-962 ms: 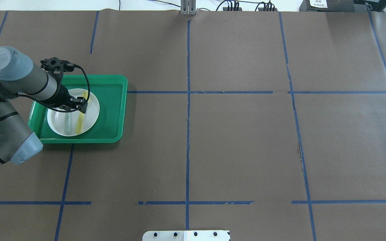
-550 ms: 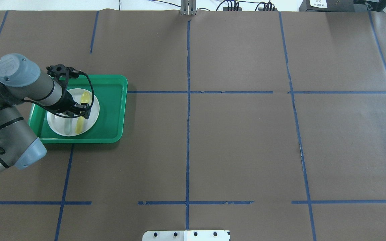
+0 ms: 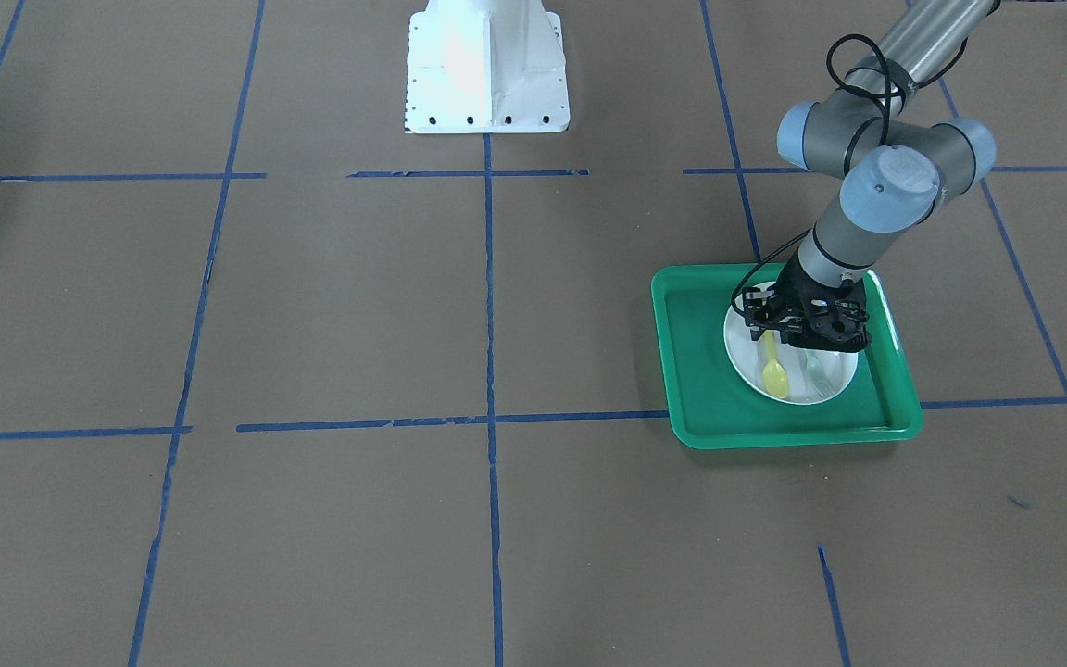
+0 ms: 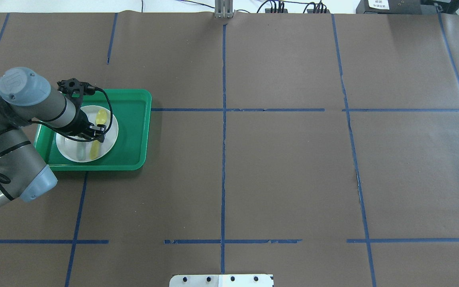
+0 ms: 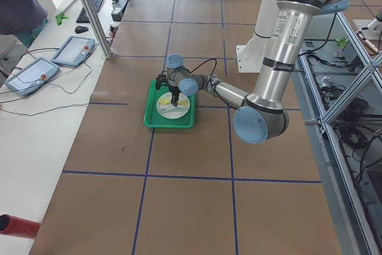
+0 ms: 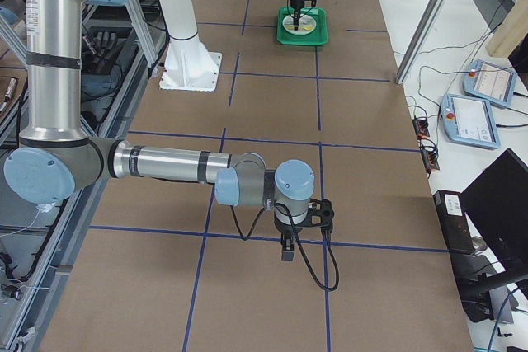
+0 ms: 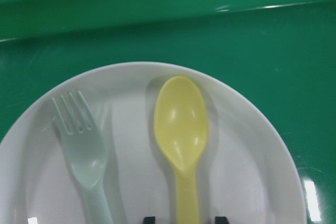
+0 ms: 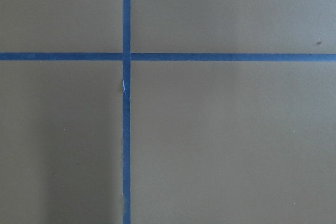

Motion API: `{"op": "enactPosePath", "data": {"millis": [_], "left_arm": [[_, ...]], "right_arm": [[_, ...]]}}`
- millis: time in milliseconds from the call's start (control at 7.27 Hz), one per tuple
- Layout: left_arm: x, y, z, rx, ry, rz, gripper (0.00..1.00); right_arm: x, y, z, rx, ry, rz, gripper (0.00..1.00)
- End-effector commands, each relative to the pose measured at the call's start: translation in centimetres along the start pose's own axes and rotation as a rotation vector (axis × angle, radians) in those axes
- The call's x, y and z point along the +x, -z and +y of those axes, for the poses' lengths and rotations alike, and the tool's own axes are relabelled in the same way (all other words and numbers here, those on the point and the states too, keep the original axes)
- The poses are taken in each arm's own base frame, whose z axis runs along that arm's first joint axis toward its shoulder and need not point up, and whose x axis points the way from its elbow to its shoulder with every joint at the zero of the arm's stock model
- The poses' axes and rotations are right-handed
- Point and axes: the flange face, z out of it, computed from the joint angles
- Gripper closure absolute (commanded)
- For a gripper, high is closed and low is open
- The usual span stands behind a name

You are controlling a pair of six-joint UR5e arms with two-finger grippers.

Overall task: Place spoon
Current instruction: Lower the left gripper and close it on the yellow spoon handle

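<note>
The left gripper [image 7: 185, 219] hovers, jaws parted astride the handle and holding nothing, so the small yellow plastic spoon [image 7: 181, 124] rests freely on the round white plate [image 7: 247, 145], bowl toward twelve o'clock; a grasp looks under way.

**A:** What hems in the left gripper [image 4: 99, 133]?

**B:** It hangs low over the round white plate [image 7: 252, 129]. Its fingers [image 7: 149, 219] are spread to either side of the handle of the small yellow plastic spoon [image 7: 181, 124], with a gap showing on each side. The pale grey-green translucent fork [image 7: 84, 150] lies parallel just beside the spoon, so the lane between the two is narrow.

**A:** And round the plate?

**B:** The raised rim of the green plastic tray [image 4: 134, 131] walls it in on all sides and blocks any sideways sweep at plate level.

**A:** Beyond the tray?

**B:** Wide brown-papered bench [image 4: 277, 171] runs toward the robot's right. The white base mount [image 3: 485, 69] stands well apart, at the robot's edge.
</note>
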Motion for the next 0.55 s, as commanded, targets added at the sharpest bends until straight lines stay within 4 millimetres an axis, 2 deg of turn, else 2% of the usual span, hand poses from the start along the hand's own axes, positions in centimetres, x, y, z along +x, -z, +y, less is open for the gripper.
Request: {"op": "enactPosePath", "data": {"millis": [0,275,412], "left_arm": [[-0.02,-0.10,0.01,-0.001,0.000,-0.001,0.56],[-0.02,-0.10,0.01,-0.001,0.003,-0.001,0.56],[0.06,-0.06,-0.03,0.000,0.008,0.000,0.67]], "right_arm": [[-0.03,0.03,-0.05,0.000,0.000,0.000,0.00],[-0.03,0.03,-0.05,0.000,0.000,0.000,0.00],[0.01,-0.01,0.02,0.000,0.000,0.000,0.00]]}}
